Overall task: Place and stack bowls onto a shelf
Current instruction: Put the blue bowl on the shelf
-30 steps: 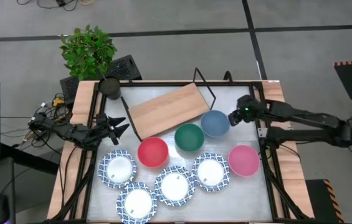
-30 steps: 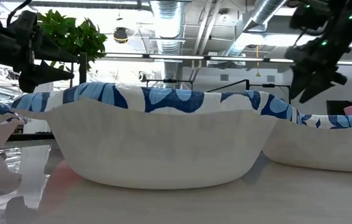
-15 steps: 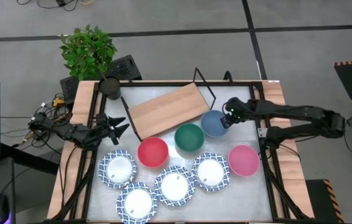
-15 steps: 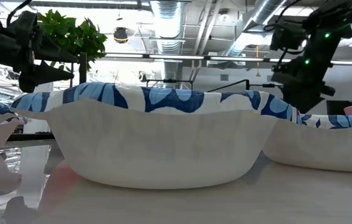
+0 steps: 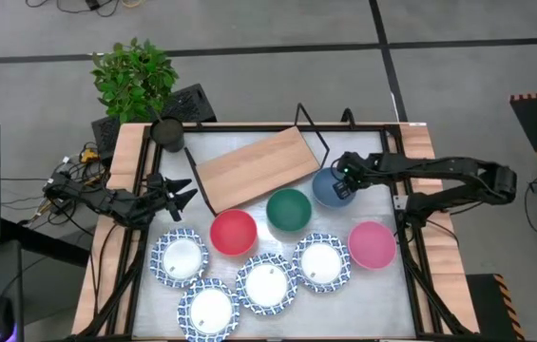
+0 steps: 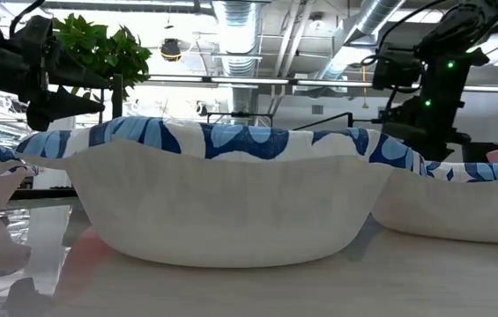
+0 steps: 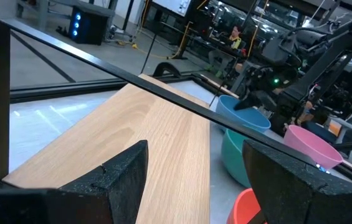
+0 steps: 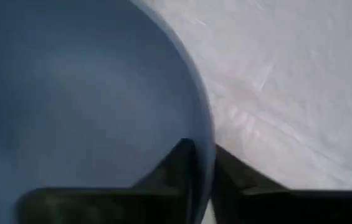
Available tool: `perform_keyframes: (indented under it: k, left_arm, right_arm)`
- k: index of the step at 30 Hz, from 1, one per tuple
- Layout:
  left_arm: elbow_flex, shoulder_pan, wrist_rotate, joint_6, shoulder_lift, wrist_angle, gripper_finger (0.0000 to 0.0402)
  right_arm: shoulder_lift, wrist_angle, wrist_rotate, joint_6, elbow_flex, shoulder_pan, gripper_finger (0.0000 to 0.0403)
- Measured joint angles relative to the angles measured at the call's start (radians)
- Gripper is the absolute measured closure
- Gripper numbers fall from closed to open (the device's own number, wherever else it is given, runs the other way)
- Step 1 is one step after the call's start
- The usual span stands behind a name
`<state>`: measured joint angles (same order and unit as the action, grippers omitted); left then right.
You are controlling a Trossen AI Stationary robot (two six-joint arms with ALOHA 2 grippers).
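A blue bowl [image 5: 323, 190] stands on the table beside the shelf [image 5: 257, 167], a light wooden board on a black wire frame. My right gripper [image 5: 342, 179] is down at this bowl's right rim, shut on it. Green [image 5: 289, 209], red [image 5: 233, 233] and pink [image 5: 373, 244] bowls and several white bowls with blue rims [image 5: 268, 283] stand on their bases nearer the front. My left gripper [image 5: 184, 194] hovers open at the table's left, pointing at the shelf [image 7: 151, 137]. My right gripper has the blue bowl's rim [image 8: 205, 149] on the bowl's right side between its fingers, one finger [image 8: 179, 168] inside the bowl and the other outside. The fingers come from above, slanting in from the table's right. The bowl stands upright on the table.
A potted plant [image 5: 135, 76] and a dark round object [image 5: 167, 133] stand at the far left corner. The shelf's wire frame [image 5: 311, 128] rises at its far right end, close to the blue bowl. Bowls crowd the near half of the table.
My right gripper has moved toward the table's left and down, from beyond the blue bowl's right side onto its rim, where its fingers now stand on both sides of the wall. The blue bowl has shifted slightly to the table's right; the other bowls and my left arm have kept still.
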<state>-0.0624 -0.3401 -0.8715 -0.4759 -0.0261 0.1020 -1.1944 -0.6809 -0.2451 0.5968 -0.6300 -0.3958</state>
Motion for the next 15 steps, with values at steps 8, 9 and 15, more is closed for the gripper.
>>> perform_keyframes:
  k: [8,9,15]
  left_arm:
    - [0.0,0.0,0.0,0.0,0.0,0.0,0.0156]
    - [0.0,0.0,0.0,0.0,0.0,0.0,0.0156]
    - [0.0,0.0,0.0,0.0,0.0,0.001,0.0156]
  right_arm:
    - [0.073,-0.049,0.02,0.01,-0.014,-0.01,0.0374]
    - [0.087,-0.069,0.021,0.01,-0.021,-0.014,0.0377]
    - [0.179,-0.136,0.059,0.013,-0.073,-0.019,0.0378]
